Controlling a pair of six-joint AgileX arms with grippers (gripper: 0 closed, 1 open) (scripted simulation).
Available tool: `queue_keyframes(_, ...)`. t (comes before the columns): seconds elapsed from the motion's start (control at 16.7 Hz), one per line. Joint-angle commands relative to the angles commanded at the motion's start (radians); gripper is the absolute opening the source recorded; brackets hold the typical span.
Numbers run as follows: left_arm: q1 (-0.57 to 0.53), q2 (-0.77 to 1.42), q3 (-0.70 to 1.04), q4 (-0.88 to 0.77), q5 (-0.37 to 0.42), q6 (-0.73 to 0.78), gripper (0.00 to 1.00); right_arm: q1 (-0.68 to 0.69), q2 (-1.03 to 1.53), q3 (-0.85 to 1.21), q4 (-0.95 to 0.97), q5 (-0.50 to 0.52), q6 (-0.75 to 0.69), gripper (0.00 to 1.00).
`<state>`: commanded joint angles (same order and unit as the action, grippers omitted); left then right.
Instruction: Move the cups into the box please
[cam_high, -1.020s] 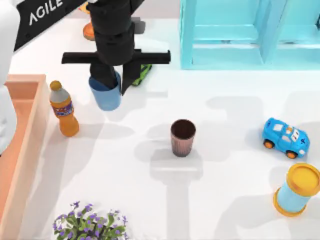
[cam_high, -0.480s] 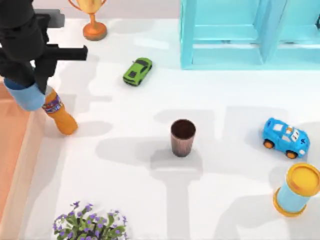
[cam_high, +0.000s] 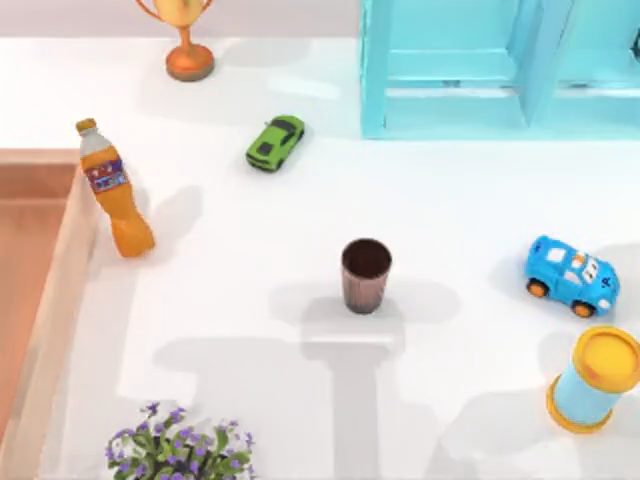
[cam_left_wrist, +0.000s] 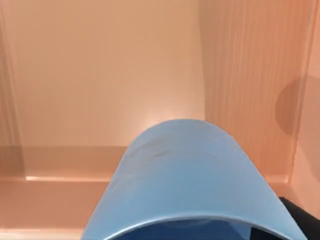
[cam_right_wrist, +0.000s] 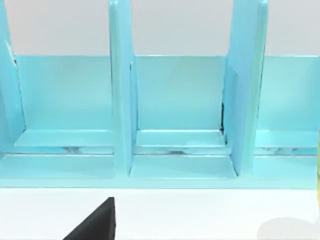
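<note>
The light blue cup (cam_left_wrist: 182, 175) hangs close before the left wrist camera, over the orange floor of the box (cam_left_wrist: 100, 75). My left gripper (cam_left_wrist: 302, 217) shows as a dark edge beside the cup and is shut on it. In the top view the box (cam_high: 60, 290) lies at the table's left edge. The dark reddish-brown cup (cam_high: 366, 274) stands upright near the table's middle, with no gripper near it. My right gripper (cam_right_wrist: 95, 225) is parked facing the turquoise shelf unit.
An orange drink bottle (cam_high: 112, 200) leans tilted beside the box wall. A green toy car (cam_high: 275, 142), a trophy (cam_high: 188, 45), a blue toy car (cam_high: 572, 276), a blue cylinder with yellow lid (cam_high: 596, 380), a flower plant (cam_high: 180, 450) and the turquoise shelf unit (cam_high: 500, 70) stand around.
My left arm carried the light blue cup leftward, out of the top view and over the box. The orange bottle has tipped and now leans.
</note>
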<state>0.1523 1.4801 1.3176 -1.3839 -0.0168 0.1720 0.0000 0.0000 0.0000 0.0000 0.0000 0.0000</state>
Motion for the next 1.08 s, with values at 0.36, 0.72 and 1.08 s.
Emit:
queue_keyframes(0.36,0.098,-0.112,-0.121,0.006,-0.004,0.095,0.00,0.000,0.000,0.000,0.000,0.000,0.000,1.00)
queue_keyframes(0.72,0.099,-0.106,-0.155,0.046,-0.004,0.106,0.00,0.000,0.000,0.000,0.000,0.000,0.000,1.00)
queue_keyframes(1.08,0.140,-0.086,-0.331,0.246,-0.002,0.139,0.00,0.000,0.000,0.000,0.000,0.000,0.000,1.00)
